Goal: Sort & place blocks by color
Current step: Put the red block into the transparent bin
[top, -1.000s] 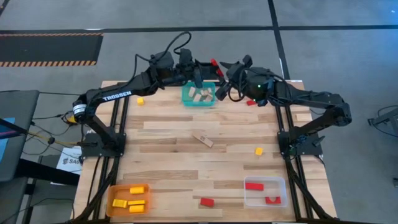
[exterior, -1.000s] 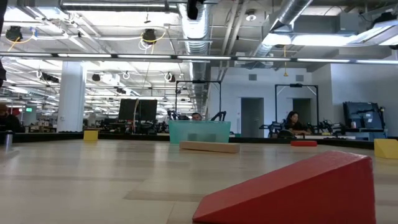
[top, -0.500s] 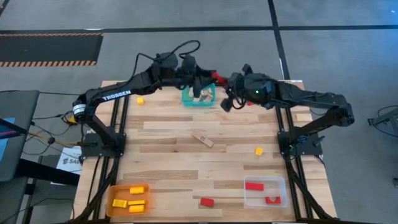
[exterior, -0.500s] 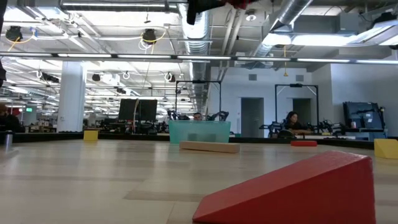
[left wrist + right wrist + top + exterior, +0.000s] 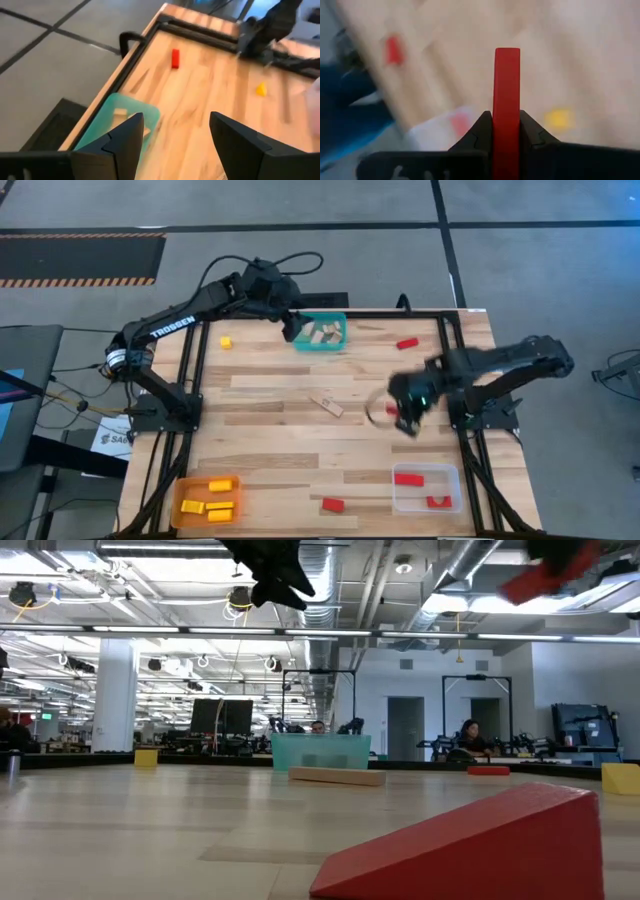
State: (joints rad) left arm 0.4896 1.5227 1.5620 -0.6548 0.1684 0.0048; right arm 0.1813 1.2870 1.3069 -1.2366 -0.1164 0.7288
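Right of centre, right gripper [image 5: 405,415] clamps a red block [image 5: 506,100]; clear bin [image 5: 426,489] lies below. Left gripper [image 5: 172,132] gapes.

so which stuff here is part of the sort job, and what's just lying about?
Job:
- red block clamped in right gripper
- loose red block, yellow cubes, tan bar
- teal bin, orange bin, clear bin

Lying about:
- cables beside the table

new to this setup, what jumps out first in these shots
The right gripper is clamped on a flat red wooden block, carried above the table's right middle. The left gripper hangs open beside the teal plastic bin of tan wooden blocks at the far edge.
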